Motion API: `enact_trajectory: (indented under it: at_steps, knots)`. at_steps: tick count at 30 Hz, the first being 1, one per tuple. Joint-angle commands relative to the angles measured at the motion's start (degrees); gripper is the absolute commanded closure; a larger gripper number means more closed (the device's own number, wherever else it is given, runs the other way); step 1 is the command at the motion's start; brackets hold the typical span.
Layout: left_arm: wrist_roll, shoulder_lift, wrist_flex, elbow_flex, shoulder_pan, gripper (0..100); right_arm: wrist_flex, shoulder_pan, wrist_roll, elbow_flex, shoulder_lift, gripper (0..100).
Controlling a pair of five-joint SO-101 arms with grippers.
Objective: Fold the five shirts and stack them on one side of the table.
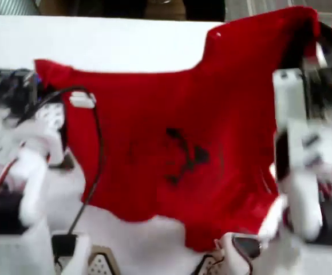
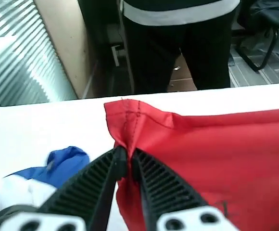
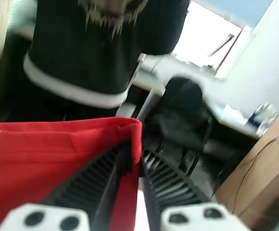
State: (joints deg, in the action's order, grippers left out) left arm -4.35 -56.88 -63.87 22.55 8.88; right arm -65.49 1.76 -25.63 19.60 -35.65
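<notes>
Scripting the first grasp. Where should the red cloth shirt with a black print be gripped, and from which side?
Probably by two opposite corners, one arm each, from the outer sides: the red cloth shirt spreads flat between the left gripper and right gripper, each shut on a corner.

Black print (image 1: 183,157) on the red shirt (image 1: 143,126) is too blurred to read.

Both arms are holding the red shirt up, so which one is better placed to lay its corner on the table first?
Left, probably. The left gripper pinches the red shirt at a corner with the table close behind it. The right gripper holds its corner higher, facing the room.
</notes>
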Motion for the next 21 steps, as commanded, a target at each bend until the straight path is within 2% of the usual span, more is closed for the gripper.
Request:
enact_trajectory:
  at_steps: [1, 7, 11, 15, 21]
  knots:
    - [0.6, -0.7, 10.5, 7.8, -3.3, 98, 6.5, 0.2, -0.3, -6.7, 3.2, 97.8]
    - [-0.4, -0.2, 28.5, 21.9, -4.7, 98, 12.8, 0.4, -0.6, -14.9, 8.4, 97.8]
    - [-2.6, 6.6, 35.9, 23.3, -4.6, 98, 14.5, 0.6, -0.6, -15.9, 12.2, 97.8]
    - [-2.6, 19.6, 38.3, 17.8, -4.6, 98, 16.5, 0.7, -0.6, -15.8, 17.7, 97.8]
    - [-2.9, 41.0, 35.7, 1.7, -4.6, 98, 22.2, 0.3, -0.6, -15.6, 25.7, 97.8]
